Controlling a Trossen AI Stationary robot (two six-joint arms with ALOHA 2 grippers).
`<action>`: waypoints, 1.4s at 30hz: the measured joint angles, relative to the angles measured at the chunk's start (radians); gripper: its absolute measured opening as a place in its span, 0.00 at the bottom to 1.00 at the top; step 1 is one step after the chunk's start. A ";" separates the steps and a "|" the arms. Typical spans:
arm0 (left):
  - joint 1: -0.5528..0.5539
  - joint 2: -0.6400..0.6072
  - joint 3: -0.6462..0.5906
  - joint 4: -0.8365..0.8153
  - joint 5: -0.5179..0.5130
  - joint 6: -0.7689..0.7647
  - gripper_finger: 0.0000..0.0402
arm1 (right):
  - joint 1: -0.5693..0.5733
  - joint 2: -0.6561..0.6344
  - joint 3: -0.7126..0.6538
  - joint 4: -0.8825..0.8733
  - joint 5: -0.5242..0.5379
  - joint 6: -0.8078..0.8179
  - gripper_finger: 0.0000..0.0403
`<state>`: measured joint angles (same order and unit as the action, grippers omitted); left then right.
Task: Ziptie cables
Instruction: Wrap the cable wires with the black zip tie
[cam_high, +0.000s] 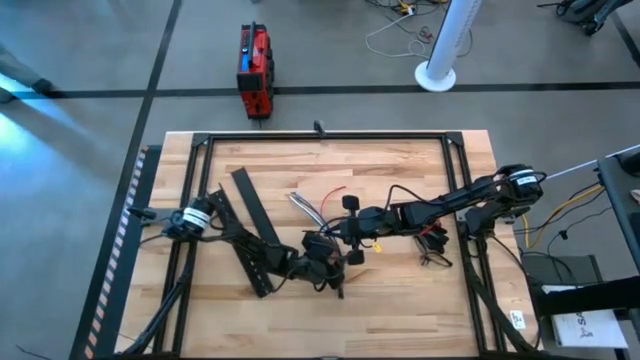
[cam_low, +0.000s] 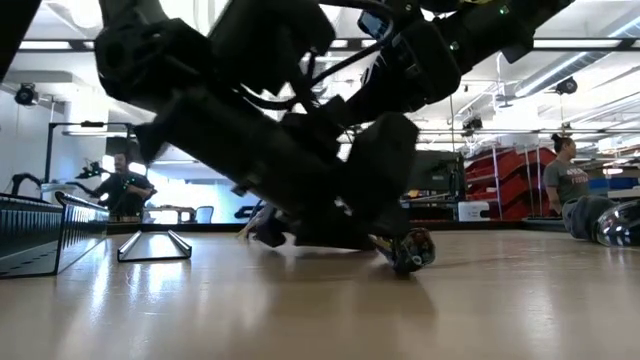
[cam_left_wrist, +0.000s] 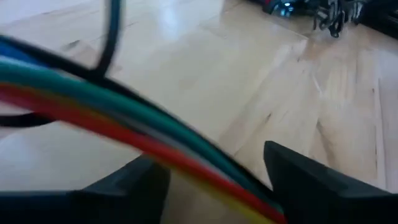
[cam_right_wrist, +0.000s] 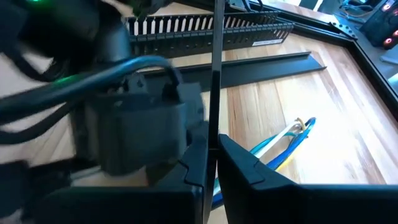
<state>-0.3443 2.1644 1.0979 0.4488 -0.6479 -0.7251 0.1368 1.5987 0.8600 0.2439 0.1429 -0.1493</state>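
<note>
The cables (cam_high: 312, 208) are seen near the middle of the wooden table (cam_high: 400, 300), their loose ends fanned toward the far side, with one red strand arcing away from them. In the left wrist view the bundle (cam_left_wrist: 143, 134) runs as blue, green, white and red strands right across the gap between that gripper's two dark fingers (cam_left_wrist: 311, 180). One slotted black bar and one plain flat black bar lie on the table's left part. On the grey floor beyond the table a red case (cam_high: 254, 68) is seen, and people are visible in the room behind.

Both arms are stretched inward and low over the table. The left gripper (cam_high: 322, 268) is part open and closing, with the cables between its fingers; contact cannot be told. The right gripper (cam_right_wrist: 211, 163) is pinched onto a thin dark strip (cam_right_wrist: 216, 74) that stands straight up from it.
</note>
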 joint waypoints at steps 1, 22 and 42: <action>-0.002 0.015 0.016 -0.001 -0.002 0.006 0.52 | 0.000 0.000 0.000 -0.001 0.000 0.000 0.02; -0.101 -0.224 0.051 -0.539 0.246 0.081 0.01 | 0.000 -0.002 0.000 -0.089 0.097 0.030 0.02; -0.114 -0.235 0.051 -0.681 0.502 0.008 0.02 | -0.003 0.026 0.000 -0.105 0.111 0.106 0.02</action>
<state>-0.4584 1.9289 1.1492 -0.2321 -0.1463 -0.7168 0.1334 1.6244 0.8600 0.1385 0.2538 -0.0431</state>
